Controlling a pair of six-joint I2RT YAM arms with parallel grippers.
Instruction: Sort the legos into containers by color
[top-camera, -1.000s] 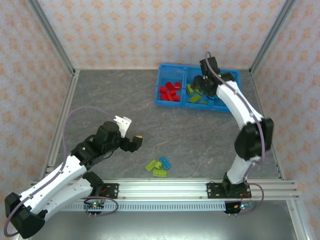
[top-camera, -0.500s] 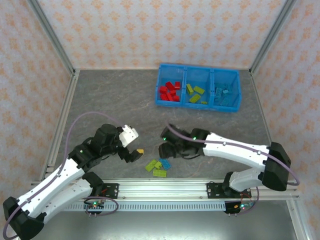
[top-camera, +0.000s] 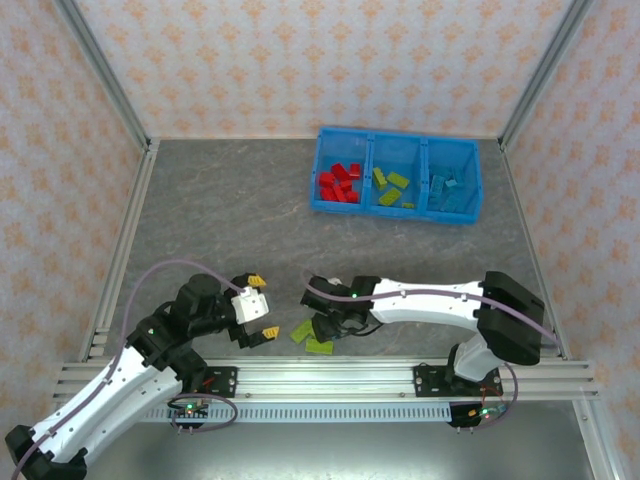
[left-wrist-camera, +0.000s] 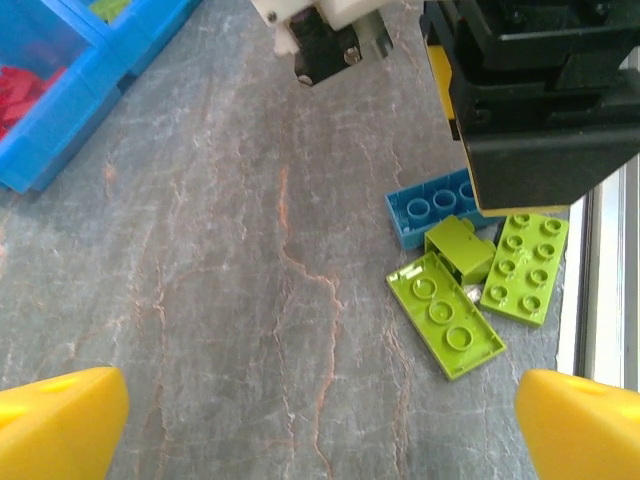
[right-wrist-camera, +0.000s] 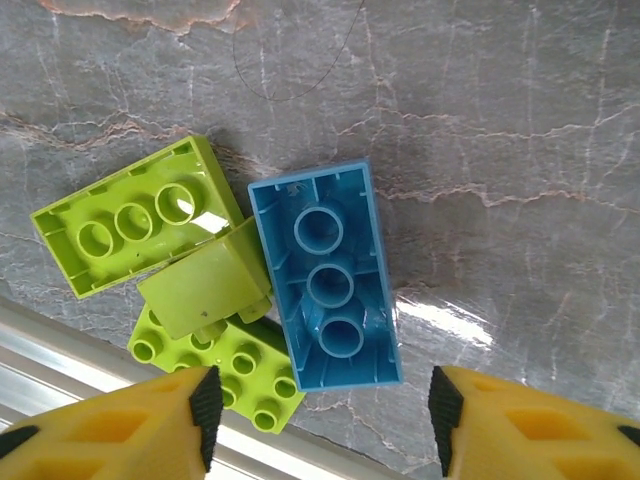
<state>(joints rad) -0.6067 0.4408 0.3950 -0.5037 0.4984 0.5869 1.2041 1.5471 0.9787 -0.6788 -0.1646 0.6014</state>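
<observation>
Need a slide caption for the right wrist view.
Right gripper open over an upturned blue brick, three lime bricks beside it on the grey table.

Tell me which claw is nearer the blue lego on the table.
Right. The right claw hovers directly above the blue lego, one finger on each side; the left claw sits apart, to its left.

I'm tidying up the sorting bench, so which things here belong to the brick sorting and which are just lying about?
Job: blue bin; sorted red bricks, lime bricks, blue bricks; loose blue brick; loose lime pieces.
Just there, fixtures only: aluminium rail; corner post; patterned walls.
</observation>
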